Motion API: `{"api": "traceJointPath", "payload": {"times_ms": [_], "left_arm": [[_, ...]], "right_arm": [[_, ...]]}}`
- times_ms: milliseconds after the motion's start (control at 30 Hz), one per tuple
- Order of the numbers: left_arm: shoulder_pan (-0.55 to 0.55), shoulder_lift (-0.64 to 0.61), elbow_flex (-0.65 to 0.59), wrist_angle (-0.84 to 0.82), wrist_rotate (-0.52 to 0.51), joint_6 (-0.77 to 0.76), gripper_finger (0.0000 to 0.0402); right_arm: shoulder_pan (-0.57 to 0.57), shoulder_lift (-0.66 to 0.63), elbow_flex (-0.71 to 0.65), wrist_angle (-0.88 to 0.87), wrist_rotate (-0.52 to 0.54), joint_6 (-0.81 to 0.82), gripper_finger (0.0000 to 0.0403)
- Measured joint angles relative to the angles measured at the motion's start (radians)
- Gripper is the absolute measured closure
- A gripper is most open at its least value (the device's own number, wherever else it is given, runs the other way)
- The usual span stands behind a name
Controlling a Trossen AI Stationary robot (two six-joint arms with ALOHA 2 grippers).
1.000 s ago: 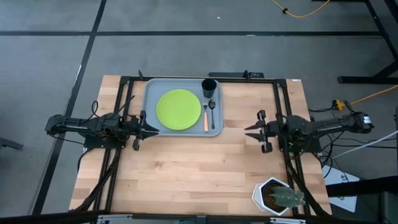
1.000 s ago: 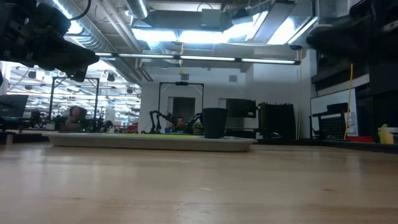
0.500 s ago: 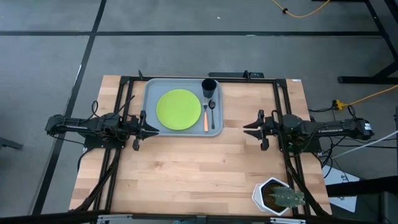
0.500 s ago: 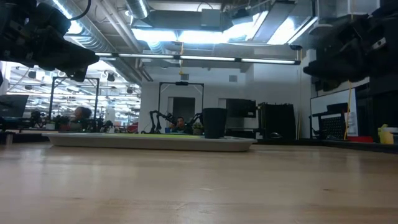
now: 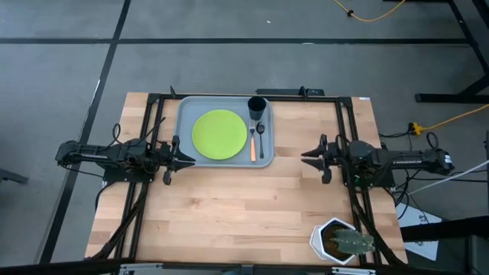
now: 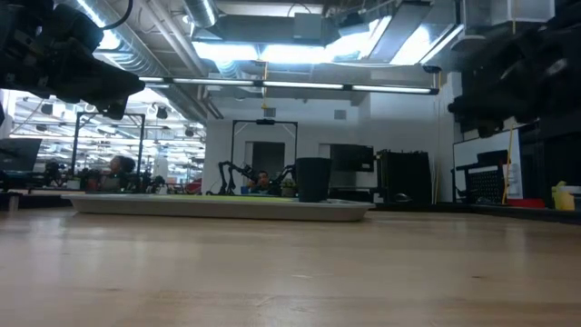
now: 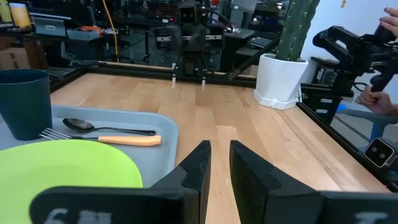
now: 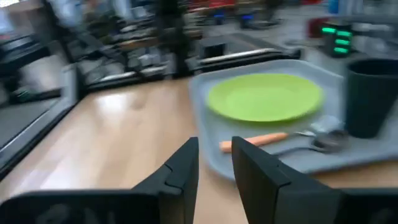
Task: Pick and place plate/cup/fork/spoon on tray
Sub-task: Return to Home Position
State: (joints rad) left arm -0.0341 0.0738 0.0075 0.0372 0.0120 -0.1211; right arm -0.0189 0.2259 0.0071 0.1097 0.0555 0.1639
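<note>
The light grey-blue tray [image 5: 183, 114] lies at the table's far middle. On it lie the lime-green plate [image 5: 220, 135], the black cup [image 5: 257, 107] standing upright, the orange-handled fork [image 5: 253, 147] and the dark spoon [image 5: 261, 136]. My left gripper [image 5: 192, 159] hovers at the tray's near left corner, open and empty; its wrist view [image 7: 219, 146] looks over the plate [image 7: 68, 165], fork [image 7: 127, 140], spoon [image 7: 93, 126] and cup [image 7: 25, 102]. My right gripper [image 5: 302, 158] hovers right of the tray, open and empty, facing the tray [image 8: 298, 163].
A white hexagonal pot with a cactus [image 5: 340, 241] stands at the near right corner. Dark frame rails [image 5: 348, 130] run along the table's left and right sides. Bare wood [image 5: 244, 206] fills the near half. A person's hand [image 7: 385, 28] shows beyond the table.
My right arm has come lower and swung a little, so that it now lies straight, pointing toward the table's left edge; its gripper stays right of the tray. The tableware on the tray has not moved.
</note>
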Motion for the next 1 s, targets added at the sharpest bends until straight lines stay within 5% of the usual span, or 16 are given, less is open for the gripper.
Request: {"api": "traceJointPath", "payload": {"times_ms": [167,1000], "left_arm": [[0.0,0.0,0.0,0.0,0.0,0.0,0.0349],[0.0,0.0,0.0,0.0,0.0,0.0,0.0349]], "right_arm": [[0.001,-0.08,0.0,-0.036,-0.153,-0.092,0.0302],[0.0,-0.173,0.0,-0.086,-0.076,-0.067,0.0302]]}}
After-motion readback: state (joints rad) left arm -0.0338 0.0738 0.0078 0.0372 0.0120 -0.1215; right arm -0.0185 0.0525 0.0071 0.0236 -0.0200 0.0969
